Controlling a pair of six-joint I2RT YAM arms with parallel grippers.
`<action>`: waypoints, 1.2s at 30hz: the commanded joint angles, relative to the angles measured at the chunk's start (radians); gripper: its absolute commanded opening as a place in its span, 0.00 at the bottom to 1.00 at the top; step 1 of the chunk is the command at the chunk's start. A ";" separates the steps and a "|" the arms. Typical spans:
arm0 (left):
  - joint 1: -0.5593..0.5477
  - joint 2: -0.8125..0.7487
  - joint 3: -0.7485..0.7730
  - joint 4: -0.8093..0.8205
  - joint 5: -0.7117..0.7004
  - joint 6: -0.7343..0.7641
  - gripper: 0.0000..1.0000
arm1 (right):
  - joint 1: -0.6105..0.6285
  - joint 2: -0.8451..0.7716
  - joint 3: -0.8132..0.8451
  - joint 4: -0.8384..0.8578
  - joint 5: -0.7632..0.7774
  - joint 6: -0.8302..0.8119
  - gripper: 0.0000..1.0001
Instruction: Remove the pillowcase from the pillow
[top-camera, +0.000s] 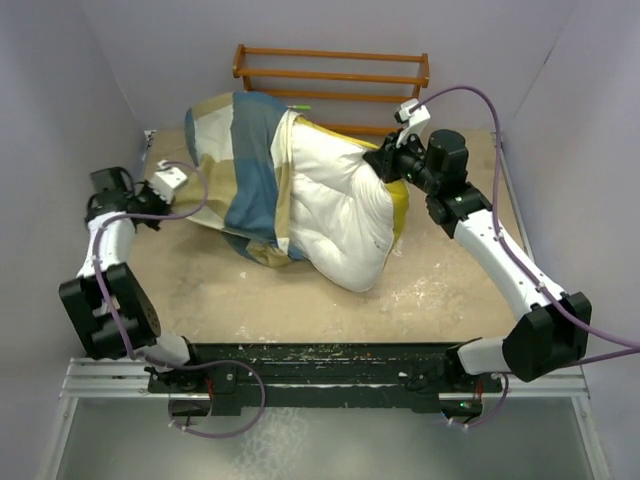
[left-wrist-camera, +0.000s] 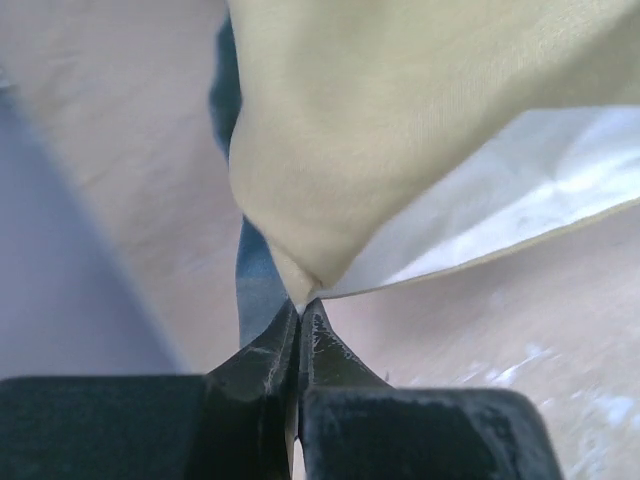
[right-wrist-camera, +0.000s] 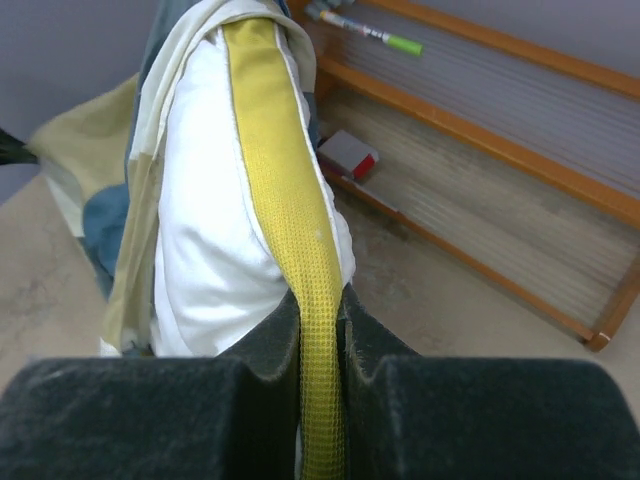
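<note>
On your left, the left gripper (left-wrist-camera: 300, 313) sits close to the left wall (top-camera: 60, 120), jaws pinched tight on a tan corner of the pillowcase (top-camera: 245, 165) just above the table (top-camera: 210, 295). Moving right, the pillowcase bunches over the left half of the pillow (top-camera: 340, 215), its open hem running across the middle. The pillow's quilted right half hangs bare from your right gripper. At the far right edge, your right gripper (right-wrist-camera: 321, 300) is clamped on the yellow trim (right-wrist-camera: 275, 170). The wooden rack (top-camera: 330, 75) stands just behind, against the back wall. Open tabletop runs between the pillow's near edge and the arm bases. The surface is tan, scuffed white near the front right.
</note>
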 joint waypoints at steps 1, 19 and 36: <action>0.191 -0.093 0.105 -0.095 0.029 0.087 0.00 | -0.049 -0.071 0.111 0.119 0.103 0.061 0.00; 0.527 -0.208 0.206 -0.133 0.148 0.189 0.00 | -0.309 -0.314 0.129 -0.002 0.688 0.041 0.00; 0.466 -0.255 0.489 -0.666 0.534 0.351 0.97 | -0.326 -0.416 -0.193 0.780 -0.424 0.391 0.00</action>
